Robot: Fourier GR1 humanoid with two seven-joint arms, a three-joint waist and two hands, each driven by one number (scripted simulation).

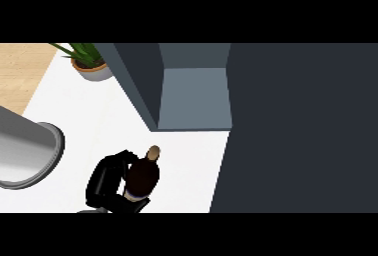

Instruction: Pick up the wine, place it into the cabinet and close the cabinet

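We are looking steeply down at the white worktop (88, 115). Near the lower edge of the view, the left robot hand (107, 182) is gripping the wine bottle (144, 172). Its black fingers are curling round the lower part of the dark body from the bottle's left side and hiding part of it. The bottle is leaning a little, with its pale cork end pointing up the view toward the cabinet (196, 95). A light band is showing near its base, just above the fingers. We cannot tell whether the bottle's base is touching the worktop or hanging clear of it. The right robot hand is not showing anywhere.

The cabinet is standing open beyond the bottle. Its grey-blue inside floor is lying bare between a dark side wall on the left and a broad dark panel (303, 125) that is filling the right side of the view. We cannot tell whether that panel is the cabinet's door. The wine is sitting outside the cabinet, near the front edge of the opening but apart from it.

At the far left, a large grey rounded shape (26, 150) is reaching in from the edge. We cannot tell what it is. A potted plant (88, 62) is standing at the back of the worktop, left of the cabinet, with a wooden floor (18, 70) showing beyond it.
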